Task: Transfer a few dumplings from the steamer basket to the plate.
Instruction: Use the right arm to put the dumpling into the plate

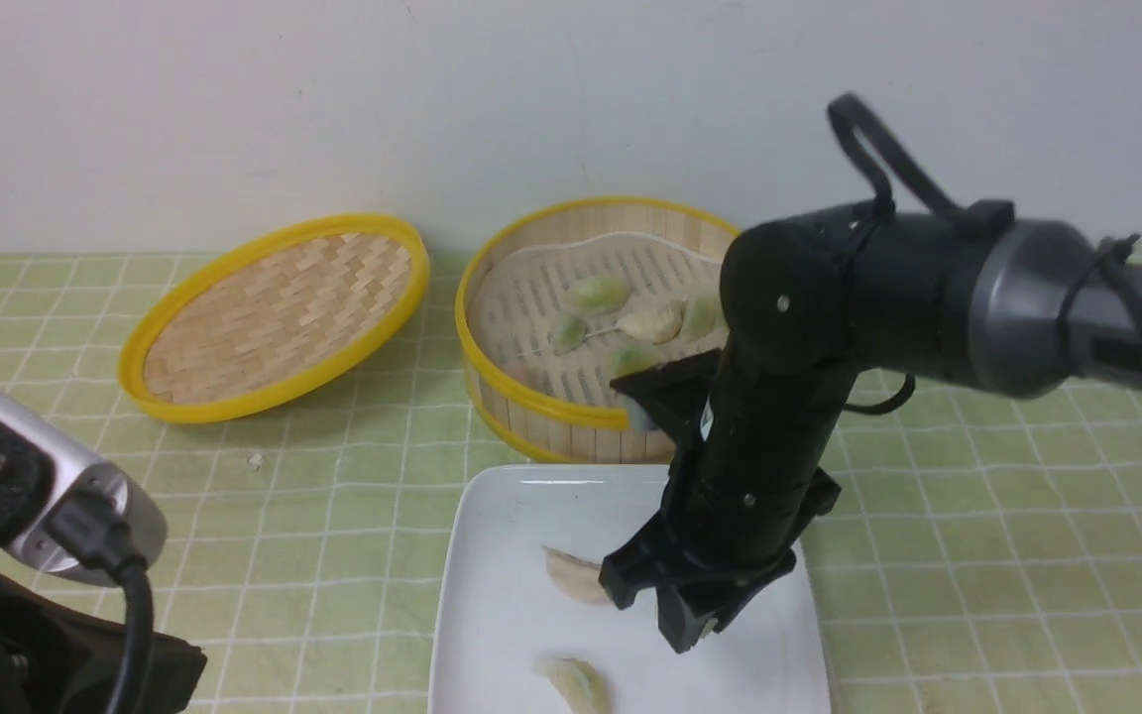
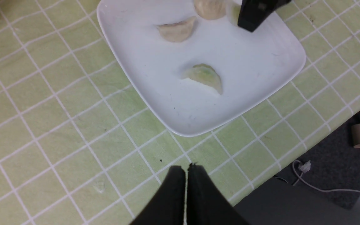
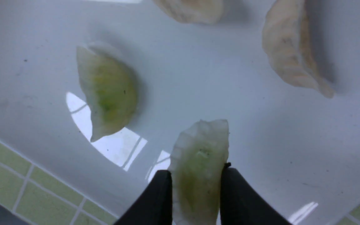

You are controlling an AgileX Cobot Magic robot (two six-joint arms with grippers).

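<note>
My right gripper (image 3: 195,173) is shut on a pale green dumpling (image 3: 200,147), low over the white square plate (image 1: 512,516). I cannot tell whether the dumpling touches the plate. Another green dumpling (image 3: 106,90) lies on the plate; it also shows in the front view (image 1: 576,684) and the left wrist view (image 2: 203,76). Two beige dumplings (image 3: 292,56) (image 3: 192,9) lie there too. The steamer basket (image 1: 531,402) behind the plate holds several green dumplings (image 1: 596,293) and a beige one (image 1: 652,320). My left gripper (image 2: 186,170) is shut and empty over the tablecloth beside the plate.
The shallow woven lid (image 1: 274,312) lies left of the basket. The right arm (image 1: 779,397) hangs over the basket's front rim and the plate. A green checked cloth (image 1: 333,496) covers the table. In the left wrist view the table's edge (image 2: 292,165) runs close to the plate.
</note>
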